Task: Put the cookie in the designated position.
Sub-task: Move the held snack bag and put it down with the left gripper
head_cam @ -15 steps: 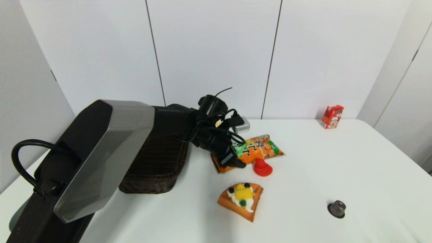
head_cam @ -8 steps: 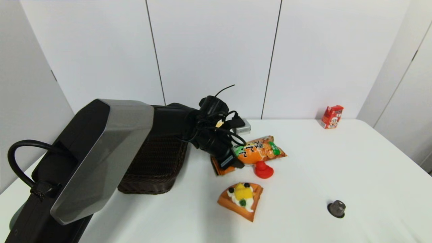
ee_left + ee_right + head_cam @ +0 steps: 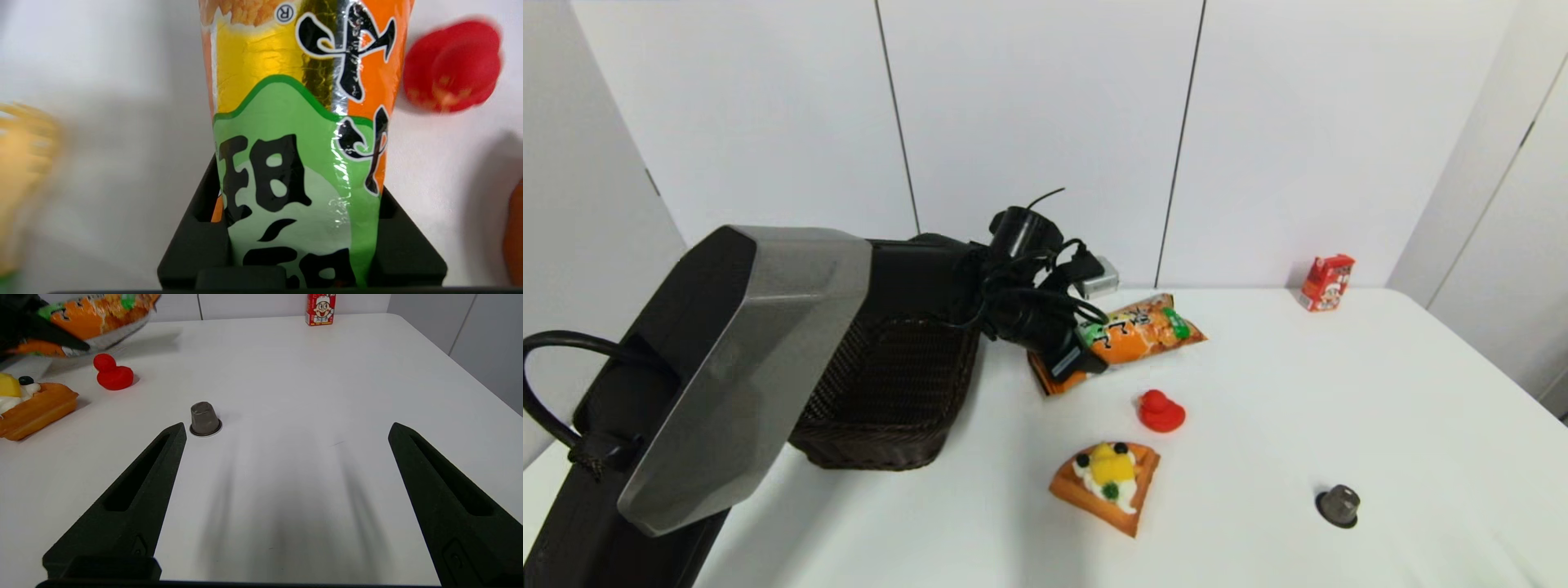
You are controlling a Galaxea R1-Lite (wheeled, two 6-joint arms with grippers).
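Raised since a second ago: the cookie, formerly lying on the table against the red duck, now hangs clear of both, carried up and slightly toward the wicker basket.

Item 1, left gripper: closed on the green-labelled end of the cookie; in the left wrist view the black fingers press the bag from either side. The far end juts out unsupported, level or slightly raised.

Item 2, right gripper: parked low over the near right of the table, fingers spread wide, holding nothing.

Item 3, bystanders: the red duck, waffle wedge, grey capsule, red carton, all resting apart from the bag.

Step judged: transfer toward the basket, which seems the likely destination; placement not yet done.

Risks judged: crinkly film gripped at one end may slip or fold under its own weight; the long bag could catch the basket rim if it travels too low, or land bridging the rim if released crosswise.
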